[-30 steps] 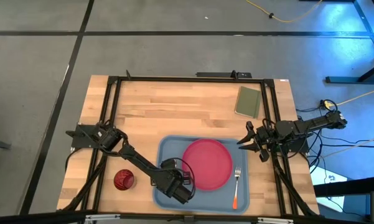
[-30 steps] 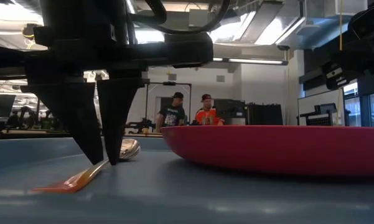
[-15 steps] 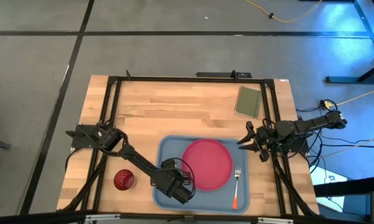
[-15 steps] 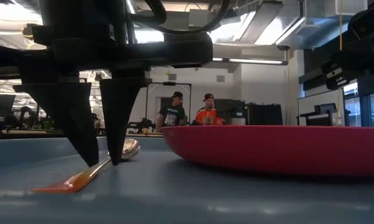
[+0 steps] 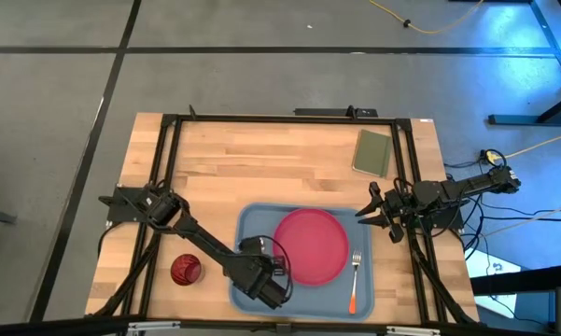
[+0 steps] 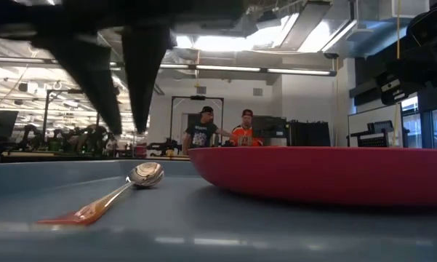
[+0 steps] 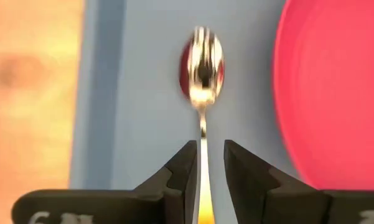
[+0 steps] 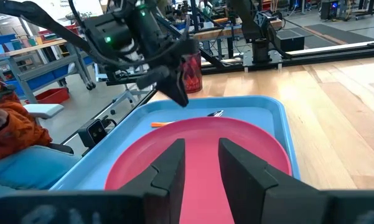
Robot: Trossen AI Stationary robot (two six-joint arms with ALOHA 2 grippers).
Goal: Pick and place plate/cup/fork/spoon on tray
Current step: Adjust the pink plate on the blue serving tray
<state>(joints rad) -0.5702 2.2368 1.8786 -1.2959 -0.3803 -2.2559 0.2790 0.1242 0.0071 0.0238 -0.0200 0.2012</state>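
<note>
Your left gripper (image 7: 205, 171) hangs empty, fingers narrowly apart, right above the spoon (image 6: 123, 191). The cup (image 5: 186, 270) sits left of the tray (image 5: 247, 224), nearer this arm.

Tray (image 5: 247, 224): light blue. Plate (image 5: 310, 245): pink-red, plain. Spoon (image 7: 201, 74): silver bowl, orange handle. Fork (image 5: 354, 280): silver tines, orange handle. Cup (image 5: 186, 270): dark red, translucent. Pad (image 5: 372, 152), upper right of the high view: green. Worktop (image 5: 261, 163): pale wood strips, black frame. Both arms: dark.
</note>
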